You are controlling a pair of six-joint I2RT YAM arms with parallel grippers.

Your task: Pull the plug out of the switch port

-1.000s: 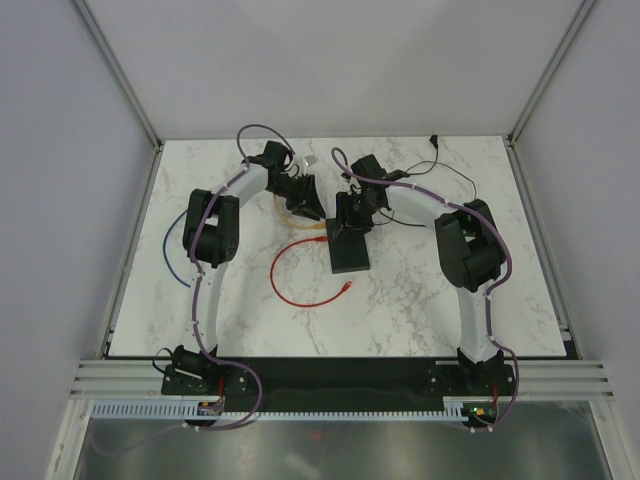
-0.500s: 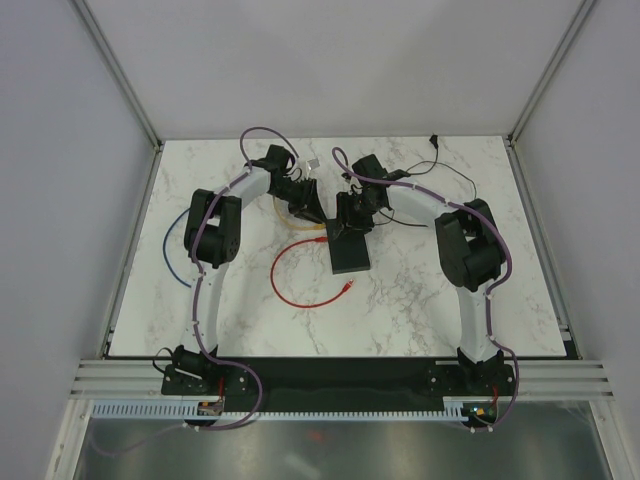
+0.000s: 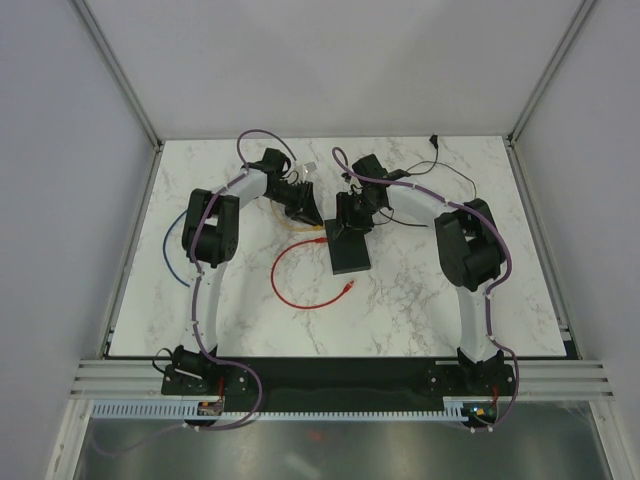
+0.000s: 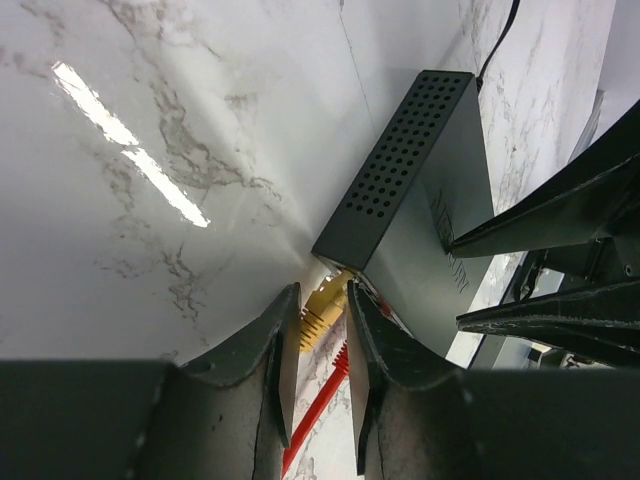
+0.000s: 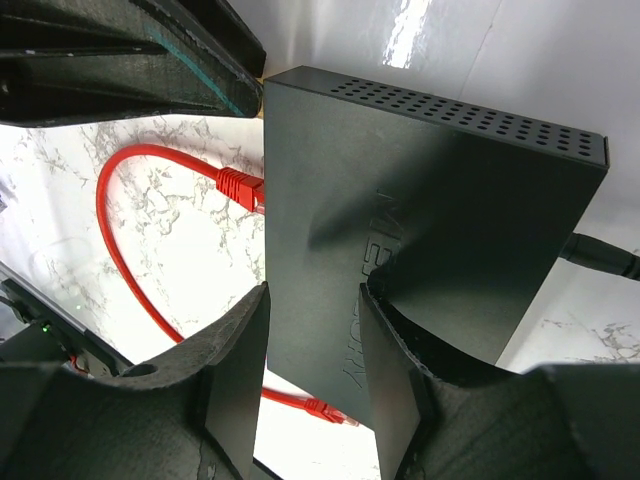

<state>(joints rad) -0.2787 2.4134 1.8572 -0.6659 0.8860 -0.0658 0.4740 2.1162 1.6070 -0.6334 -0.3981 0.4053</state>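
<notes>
The black switch lies mid-table, with a yellow plug and a red plug seated in ports on its left side. My left gripper is shut on the yellow plug, one finger on each side of its boot, right at the port. The red cable loops toward the near edge, and its free end lies loose on the table. My right gripper is open, its fingertips resting down on the switch's top face.
A blue cable curves along the left side of the marble table. A black lead runs from the switch's back toward the far right corner. Raised frame rails border the table's left and right edges.
The left gripper's jaws have narrowed onto the yellow plug. The right gripper has stayed on the switch.
</notes>
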